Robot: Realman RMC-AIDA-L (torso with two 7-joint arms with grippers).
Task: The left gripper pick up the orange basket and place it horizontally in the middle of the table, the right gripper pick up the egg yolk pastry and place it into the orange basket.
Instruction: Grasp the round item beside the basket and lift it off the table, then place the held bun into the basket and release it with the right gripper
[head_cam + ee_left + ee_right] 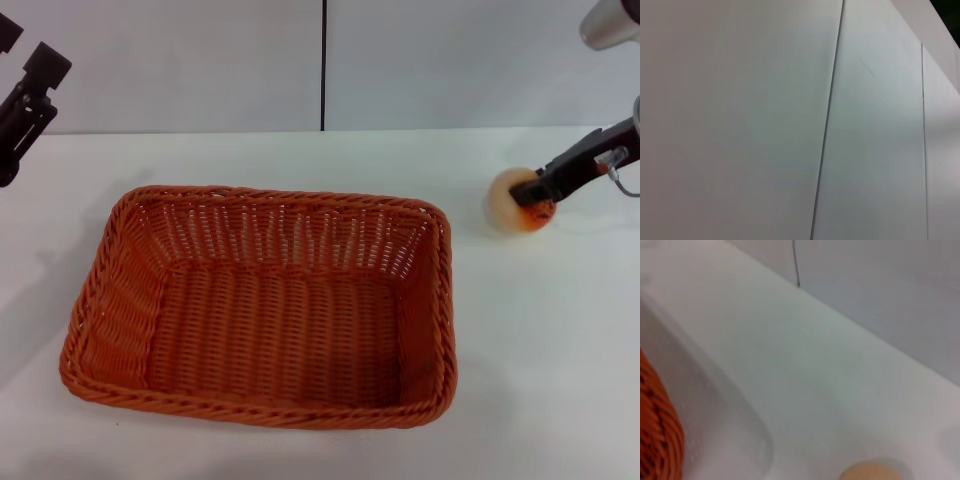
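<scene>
Judging from the layout, the basket step appears complete and the pastry step is in hand. The orange basket [258, 305] is seen resting flat on the white surface [540, 380], roughly central, its long side running across the head view, with nothing inside it. The left end effector [25, 95] is held raised at the far left, well apart from the basket; it is open. The right end effector [535, 195] is placed at the egg yolk pastry [508, 200], which sits on the surface to the right of the basket and apart from its rim. The black fingers appear clenched against the pastry, so it is judged to be grasped, though not yet lifted. The next move would call for a lift high enough to clear the braided rim, a carry leftward over the basket, and a gentle release, since the soft pastry could be crushed or dropped.
</scene>
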